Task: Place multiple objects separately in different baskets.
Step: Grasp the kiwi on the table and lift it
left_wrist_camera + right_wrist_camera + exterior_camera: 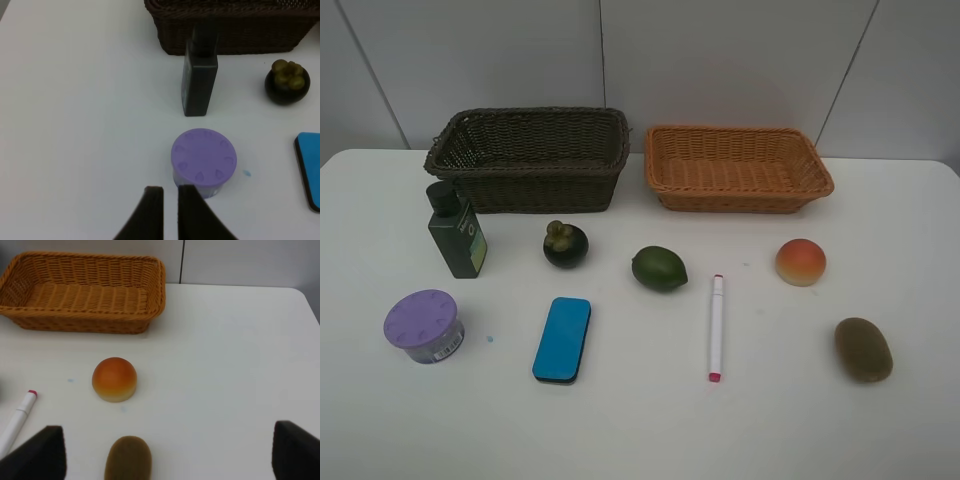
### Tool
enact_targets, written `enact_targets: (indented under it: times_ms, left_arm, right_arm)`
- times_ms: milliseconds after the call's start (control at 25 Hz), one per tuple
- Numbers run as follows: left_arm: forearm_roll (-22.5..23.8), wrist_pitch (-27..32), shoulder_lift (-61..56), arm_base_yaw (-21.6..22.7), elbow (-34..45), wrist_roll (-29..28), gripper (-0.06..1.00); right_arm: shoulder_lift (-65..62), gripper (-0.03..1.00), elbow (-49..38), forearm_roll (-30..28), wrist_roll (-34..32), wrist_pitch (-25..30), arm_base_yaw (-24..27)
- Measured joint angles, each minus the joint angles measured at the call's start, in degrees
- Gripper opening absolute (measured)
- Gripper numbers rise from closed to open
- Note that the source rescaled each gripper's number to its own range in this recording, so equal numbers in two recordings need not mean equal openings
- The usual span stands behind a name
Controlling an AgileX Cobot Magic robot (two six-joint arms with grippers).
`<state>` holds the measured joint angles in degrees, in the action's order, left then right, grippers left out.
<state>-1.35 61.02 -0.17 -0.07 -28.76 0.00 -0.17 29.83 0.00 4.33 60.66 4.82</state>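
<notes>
On the white table stand a dark brown basket [528,158] and an orange-tan basket [736,168], both empty. In front lie a dark green bottle [455,230], mangosteen [565,244], green oval fruit [659,268], peach [801,262], kiwi [863,349], white marker [716,326], blue eraser [562,339] and purple-lidded tub [423,325]. No gripper shows in the high view. My left gripper [170,194] is shut and empty, high over the table. My right gripper [170,452] is open wide, high above the table, with the kiwi [128,459] ahead and the peach [114,379] beyond.
A grey panelled wall runs behind the baskets. The table top runs out of the frame below the eraser and the marker in the high view. The mangosteen [287,81] and bottle [200,75] stand beyond the tub in the left wrist view.
</notes>
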Motion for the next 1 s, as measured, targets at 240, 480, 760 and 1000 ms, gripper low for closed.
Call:
enact_targets:
  times_ms: [240, 480, 760, 1000]
  left_arm:
    - [0.00, 0.00, 0.00, 0.00, 0.00, 0.34, 0.00]
    - [0.00, 0.00, 0.00, 0.00, 0.00, 0.34, 0.00]
    - [0.00, 0.00, 0.00, 0.00, 0.00, 0.00, 0.00]
    - [0.00, 0.00, 0.00, 0.00, 0.00, 0.00, 0.00]
  right_arm:
    - [0.00, 0.99, 0.00, 0.00, 0.00, 0.00, 0.00]
    - [0.00, 0.99, 0.00, 0.00, 0.00, 0.00, 0.00]
    - [0.00, 0.99, 0.00, 0.00, 0.00, 0.00, 0.00]
    - [0.00, 0.99, 0.00, 0.00, 0.00, 0.00, 0.00]
